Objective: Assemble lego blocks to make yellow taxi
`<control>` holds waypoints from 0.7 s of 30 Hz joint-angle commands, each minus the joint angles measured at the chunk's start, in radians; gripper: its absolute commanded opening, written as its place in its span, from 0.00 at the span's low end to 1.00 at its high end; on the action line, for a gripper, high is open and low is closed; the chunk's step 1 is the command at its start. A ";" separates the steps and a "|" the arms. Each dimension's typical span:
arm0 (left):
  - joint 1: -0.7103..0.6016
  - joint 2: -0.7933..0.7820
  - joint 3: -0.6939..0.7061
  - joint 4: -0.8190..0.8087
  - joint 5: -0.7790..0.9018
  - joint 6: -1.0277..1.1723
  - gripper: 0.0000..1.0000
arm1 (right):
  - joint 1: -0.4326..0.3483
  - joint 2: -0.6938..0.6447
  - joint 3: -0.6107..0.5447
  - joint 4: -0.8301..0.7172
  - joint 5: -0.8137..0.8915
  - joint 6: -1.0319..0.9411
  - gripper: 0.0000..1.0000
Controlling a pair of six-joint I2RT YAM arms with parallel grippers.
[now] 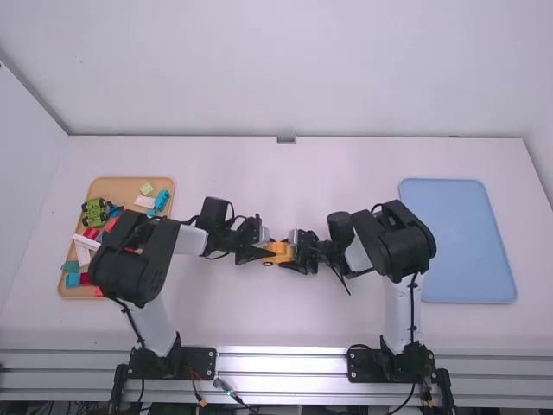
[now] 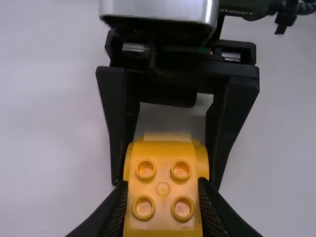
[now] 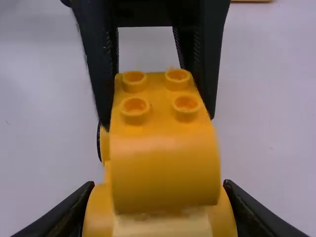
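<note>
At the middle of the surface [image 1: 233, 311], between the tan tray [image 1: 117, 188] and the blue tray [image 1: 458, 242], the left hand [image 1: 266, 252] and the right hand [image 1: 292, 252] face each other, both clamped on the studded yellow taxi blocks [image 1: 280, 252] from opposite ends.

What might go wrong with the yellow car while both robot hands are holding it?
Both the left gripper and the right gripper hold the yellow car. If one pulls away before letting go, it might yank the car apart or tip it over.

The top block with four bumps might not be pressed down fully; I can't tell. If it's loose, it could pop off.
</note>
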 commanded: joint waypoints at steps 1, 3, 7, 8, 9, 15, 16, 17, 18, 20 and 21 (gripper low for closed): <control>0.033 0.063 -0.035 -0.045 -0.061 0.080 0.02 | -0.005 0.011 -0.003 -0.006 0.001 0.004 0.53; 0.033 0.064 -0.038 -0.054 -0.048 0.099 0.02 | -0.005 0.011 -0.003 -0.006 0.001 0.005 0.53; 0.007 0.065 -0.045 -0.042 -0.051 0.080 0.02 | -0.005 0.011 -0.003 -0.005 0.001 0.004 0.53; 0.001 0.065 -0.041 -0.043 -0.041 0.079 0.02 | -0.005 0.011 -0.003 -0.006 0.001 0.004 0.53; -0.003 0.065 -0.038 -0.044 -0.034 0.080 0.01 | -0.005 0.011 -0.003 -0.006 0.001 0.004 0.53; -0.028 0.065 -0.001 -0.028 -0.058 -0.004 0.02 | -0.005 0.011 -0.003 -0.006 0.001 0.004 0.53; -0.034 0.065 0.009 -0.029 -0.078 -0.027 0.02 | -0.005 0.011 -0.003 -0.006 0.001 0.004 0.53; -0.037 0.065 0.014 -0.031 -0.082 -0.042 0.02 | -0.005 0.011 -0.003 -0.005 0.001 0.004 0.53; -0.037 0.065 0.014 -0.031 -0.082 -0.042 0.02 | -0.005 0.011 -0.003 -0.005 0.001 0.004 0.53; -0.041 0.065 0.018 -0.032 -0.080 -0.049 0.02 | -0.005 0.011 -0.003 -0.006 0.001 0.004 0.53; -0.041 0.065 0.018 -0.032 -0.076 -0.048 0.02 | -0.005 0.011 -0.003 -0.006 0.001 0.004 0.53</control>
